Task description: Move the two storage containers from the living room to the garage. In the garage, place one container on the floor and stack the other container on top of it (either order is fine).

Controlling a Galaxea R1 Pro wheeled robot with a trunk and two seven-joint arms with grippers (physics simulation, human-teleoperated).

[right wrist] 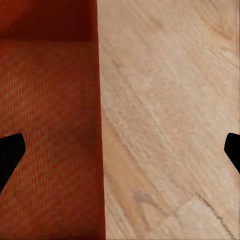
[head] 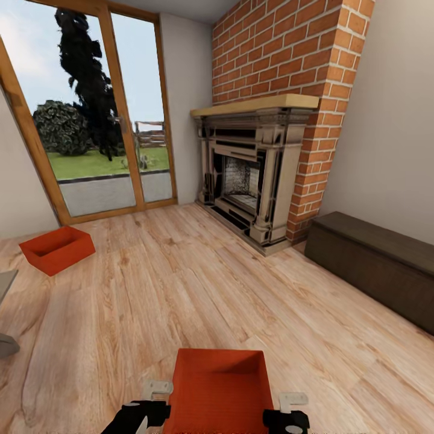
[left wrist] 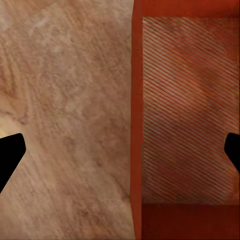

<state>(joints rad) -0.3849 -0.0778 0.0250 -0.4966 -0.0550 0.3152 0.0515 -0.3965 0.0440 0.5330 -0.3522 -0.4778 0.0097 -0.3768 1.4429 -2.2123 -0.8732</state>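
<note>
You are standing in the living room point(head: 199, 271). The near storage container point(head: 218, 392) is sitting between your grippers: left gripper point(left wrist: 120, 150) gaping wide astride its left wall, right gripper point(right wrist: 120, 150) likewise on the right wall. The other container point(head: 57, 248) is lying far left (by the glass doors point(head: 96, 114)).

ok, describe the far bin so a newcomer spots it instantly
Start at the wood-framed glass doors on the left. On the plank floor just below them sits an orange-red open bin. Unlike its twin between the tools, it stands alone, far from the robot.
</note>
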